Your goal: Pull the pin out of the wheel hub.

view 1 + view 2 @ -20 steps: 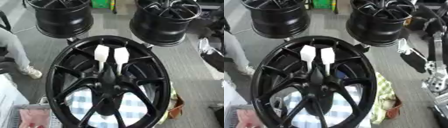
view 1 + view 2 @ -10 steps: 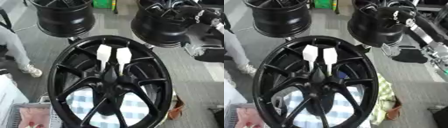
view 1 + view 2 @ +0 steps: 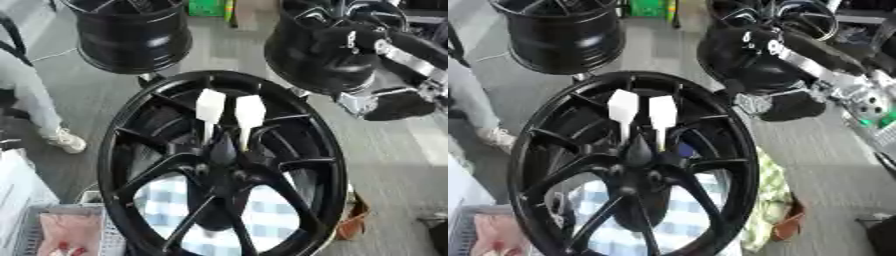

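the wheel (image 3: 223, 165) stands nearest you, tilted, over a checked cloth (image 3: 262, 220). two white pins (image 3: 642, 111) stick up side by side from its hub (image 3: 640, 157), blocky heads just above the centre. your right arm (image 3: 815, 67) reaches in from the upper right, and i cannot tell whether the right hand (image 3: 741, 37) is open or clenched. bring it down over one pin head, pinch it, then pull straight along its shaft.

Big glossy black wheel hub (image 3: 223, 165), face up toward the camera, spokes fanning out from the centre.
Had two pins (image 3: 210, 106) with blocky white heads stuck side by side, upright, just above the centre boss.
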Tool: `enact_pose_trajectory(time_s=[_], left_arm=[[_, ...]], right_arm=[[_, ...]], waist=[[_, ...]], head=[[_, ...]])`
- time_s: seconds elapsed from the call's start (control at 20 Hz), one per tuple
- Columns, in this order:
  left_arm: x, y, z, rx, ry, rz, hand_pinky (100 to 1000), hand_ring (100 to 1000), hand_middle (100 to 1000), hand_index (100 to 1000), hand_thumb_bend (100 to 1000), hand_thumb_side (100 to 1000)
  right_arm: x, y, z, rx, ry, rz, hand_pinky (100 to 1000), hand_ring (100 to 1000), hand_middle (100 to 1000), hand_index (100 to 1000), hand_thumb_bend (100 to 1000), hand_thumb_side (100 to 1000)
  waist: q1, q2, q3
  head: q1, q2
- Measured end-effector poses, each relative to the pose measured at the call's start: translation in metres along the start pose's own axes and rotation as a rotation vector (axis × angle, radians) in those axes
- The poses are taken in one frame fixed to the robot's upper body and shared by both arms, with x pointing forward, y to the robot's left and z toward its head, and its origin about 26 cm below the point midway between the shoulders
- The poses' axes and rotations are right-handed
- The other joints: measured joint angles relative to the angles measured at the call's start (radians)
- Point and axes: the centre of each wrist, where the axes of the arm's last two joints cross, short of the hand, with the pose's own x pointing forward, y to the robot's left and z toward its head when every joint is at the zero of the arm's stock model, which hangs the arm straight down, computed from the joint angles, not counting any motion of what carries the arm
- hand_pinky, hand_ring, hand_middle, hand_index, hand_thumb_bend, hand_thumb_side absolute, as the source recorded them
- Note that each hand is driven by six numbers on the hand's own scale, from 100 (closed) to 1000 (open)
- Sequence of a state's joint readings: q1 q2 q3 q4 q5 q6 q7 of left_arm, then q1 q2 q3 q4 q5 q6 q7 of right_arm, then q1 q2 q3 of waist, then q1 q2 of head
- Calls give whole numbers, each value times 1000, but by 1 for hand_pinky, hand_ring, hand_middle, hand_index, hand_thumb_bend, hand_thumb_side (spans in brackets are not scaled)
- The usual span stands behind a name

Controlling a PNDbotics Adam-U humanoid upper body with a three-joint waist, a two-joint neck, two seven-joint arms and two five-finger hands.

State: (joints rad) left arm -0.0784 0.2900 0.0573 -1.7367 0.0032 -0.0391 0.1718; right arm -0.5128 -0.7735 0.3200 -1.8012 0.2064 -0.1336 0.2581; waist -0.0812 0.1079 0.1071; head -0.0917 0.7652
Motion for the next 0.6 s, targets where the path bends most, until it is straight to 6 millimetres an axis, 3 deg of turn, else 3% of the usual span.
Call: enact_pose_trajectory(time_s=[0.35,0.6], left_arm=[[0,-1,0,-10,1,-3,637,635,678,806,141,732],[0,-1,0,-13,-2,-2,637,635,678,806,140,733]], right_arm=[[-20,8,-34,75,-8,6,692,745,819,964,100,286],[-27,17,-45,105,-18,2,690,745,819,966,100,370]], waist=[[-1,5,0],[-1,6,6]], head=[[-1,0],[-6,0]])
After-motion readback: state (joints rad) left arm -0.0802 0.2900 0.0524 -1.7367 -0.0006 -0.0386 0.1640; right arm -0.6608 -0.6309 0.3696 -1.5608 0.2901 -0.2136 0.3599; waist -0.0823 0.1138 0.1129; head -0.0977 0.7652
